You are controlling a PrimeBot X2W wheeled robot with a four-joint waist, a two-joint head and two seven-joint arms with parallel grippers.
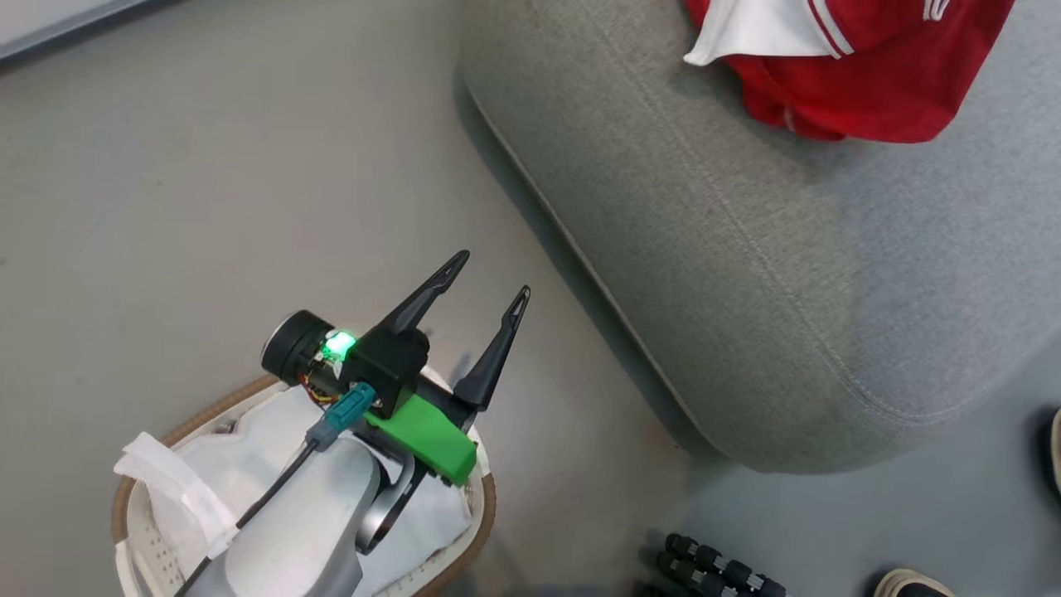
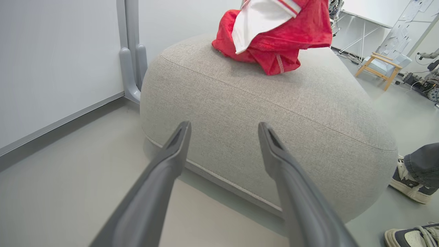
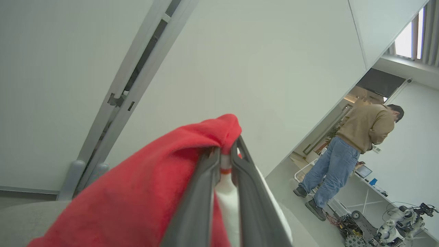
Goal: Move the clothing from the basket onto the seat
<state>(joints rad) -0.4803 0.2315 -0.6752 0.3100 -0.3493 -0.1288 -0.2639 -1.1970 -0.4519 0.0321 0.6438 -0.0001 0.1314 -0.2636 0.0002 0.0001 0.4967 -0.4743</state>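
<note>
Red clothing (image 1: pixel 862 75) with white trim lies bunched at the far end of the grey seat (image 1: pixel 746 274); the left wrist view shows the clothing (image 2: pixel 274 37) heaped on top of the seat (image 2: pixel 274 113). My left gripper (image 1: pixel 491 280) hangs open and empty over the floor between the basket (image 1: pixel 464 531) and the seat, fingers pointing toward the cushion. In the right wrist view my right gripper (image 3: pixel 226 151) is shut on a fold of the red clothing (image 3: pixel 137 199), which drapes down over the seat (image 3: pixel 24 219). Only the white liner (image 1: pixel 249 464) is visible inside the basket.
A person (image 3: pixel 353 151) stands at the far side of the room. Shoes (image 2: pixel 411 181) rest on the floor by the seat's right side. A wall panel with a grey post (image 2: pixel 130 51) stands behind the seat, and a dark wheeled object (image 1: pixel 713 572) sits near the bottom edge.
</note>
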